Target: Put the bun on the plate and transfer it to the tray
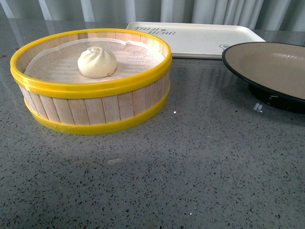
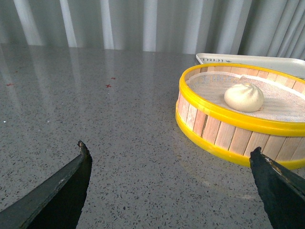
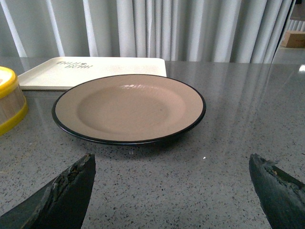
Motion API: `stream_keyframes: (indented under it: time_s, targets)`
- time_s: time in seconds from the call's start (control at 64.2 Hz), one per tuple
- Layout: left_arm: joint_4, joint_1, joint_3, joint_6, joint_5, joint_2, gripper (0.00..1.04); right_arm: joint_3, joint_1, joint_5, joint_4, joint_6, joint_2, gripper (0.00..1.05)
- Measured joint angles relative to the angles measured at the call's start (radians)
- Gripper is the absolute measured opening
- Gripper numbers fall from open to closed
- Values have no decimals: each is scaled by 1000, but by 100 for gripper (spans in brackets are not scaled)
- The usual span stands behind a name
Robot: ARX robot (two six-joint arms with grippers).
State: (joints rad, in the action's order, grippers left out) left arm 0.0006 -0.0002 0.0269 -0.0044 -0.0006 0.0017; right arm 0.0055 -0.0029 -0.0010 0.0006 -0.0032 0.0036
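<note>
The off-white pleated bun (image 1: 97, 62) rests on the cloth liner inside the yellow-rimmed steamer basket (image 1: 95, 109); the left wrist view shows the bun (image 2: 244, 97) too. The black-rimmed beige plate (image 1: 267, 62) stands empty at the right, and in the right wrist view the plate (image 3: 128, 107) lies just ahead. The cream tray (image 1: 195, 38) lies behind both, its edge (image 3: 90, 71) also visible past the plate. My left gripper (image 2: 169, 157) is open over bare table, short of the basket. My right gripper (image 3: 171, 164) is open in front of the plate. Neither arm shows in the front view.
The steamer basket (image 2: 228, 129) stands on a grey speckled stone table (image 1: 190, 167). Pleated grey curtains (image 3: 167, 28) hang behind the table. A brown box (image 3: 294, 38) sits at the far right beyond the table.
</note>
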Motion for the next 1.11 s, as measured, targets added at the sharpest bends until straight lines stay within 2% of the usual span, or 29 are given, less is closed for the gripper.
stream_keyframes:
  time_s: [1.106]
  targets:
    - [0,0,0,0,0,0,98,0,0,0,0,0,0,96]
